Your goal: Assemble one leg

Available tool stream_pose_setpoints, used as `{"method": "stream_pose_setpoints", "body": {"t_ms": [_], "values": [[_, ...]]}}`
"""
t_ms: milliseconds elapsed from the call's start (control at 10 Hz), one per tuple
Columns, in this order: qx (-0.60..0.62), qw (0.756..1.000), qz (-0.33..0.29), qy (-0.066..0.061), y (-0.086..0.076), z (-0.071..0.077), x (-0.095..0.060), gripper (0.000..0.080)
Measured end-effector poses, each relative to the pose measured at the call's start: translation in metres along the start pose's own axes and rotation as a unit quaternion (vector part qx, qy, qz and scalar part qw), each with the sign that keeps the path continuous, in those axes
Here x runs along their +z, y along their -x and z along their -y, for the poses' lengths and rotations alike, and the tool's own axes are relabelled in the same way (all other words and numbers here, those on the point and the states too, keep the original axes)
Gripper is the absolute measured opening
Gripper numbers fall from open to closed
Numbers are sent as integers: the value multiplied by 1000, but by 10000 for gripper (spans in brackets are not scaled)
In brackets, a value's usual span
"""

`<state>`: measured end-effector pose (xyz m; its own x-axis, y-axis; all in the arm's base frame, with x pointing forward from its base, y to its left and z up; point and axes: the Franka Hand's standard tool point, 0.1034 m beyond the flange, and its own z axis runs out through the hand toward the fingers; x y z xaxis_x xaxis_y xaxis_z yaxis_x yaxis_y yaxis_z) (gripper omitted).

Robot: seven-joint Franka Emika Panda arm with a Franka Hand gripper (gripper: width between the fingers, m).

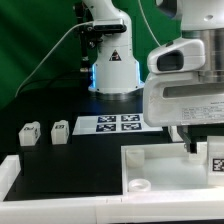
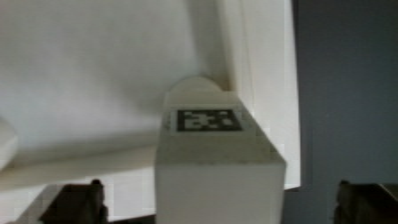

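Observation:
In the wrist view a white leg [image 2: 217,150] with a black-and-white tag on its face lies between my fingers. My gripper [image 2: 221,202] is open: the two dark fingertips [image 2: 79,203] stand wide apart, with a gap on each side of the leg. In the exterior view my gripper [image 1: 200,148] hangs low at the right, over the large white slab [image 1: 160,165], and the tagged leg [image 1: 215,156] shows beside a finger. Two more legs [image 1: 28,133] lie in a row on the dark table at the exterior view's left.
The marker board [image 1: 108,124] lies in the middle of the table in front of the robot base [image 1: 112,70]. A white rail [image 1: 60,212] runs along the near edge. A round socket [image 1: 137,184] shows at the slab's near corner.

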<state>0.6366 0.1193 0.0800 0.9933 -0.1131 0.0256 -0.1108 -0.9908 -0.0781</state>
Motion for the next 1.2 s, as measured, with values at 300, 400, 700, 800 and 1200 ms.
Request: {"method": "stream_pose_setpoints", "body": {"t_ms": [300,400,700,800,1200], "values": [[39,999,1,-2,1,1,1,527],[84,996,1,-3,1,1,1,392],[214,977,1,-3,0,0,0,298],[279,960,1,-2,0,-1,0,298],[525,850,0,-25,0,-6,1,300]]}}
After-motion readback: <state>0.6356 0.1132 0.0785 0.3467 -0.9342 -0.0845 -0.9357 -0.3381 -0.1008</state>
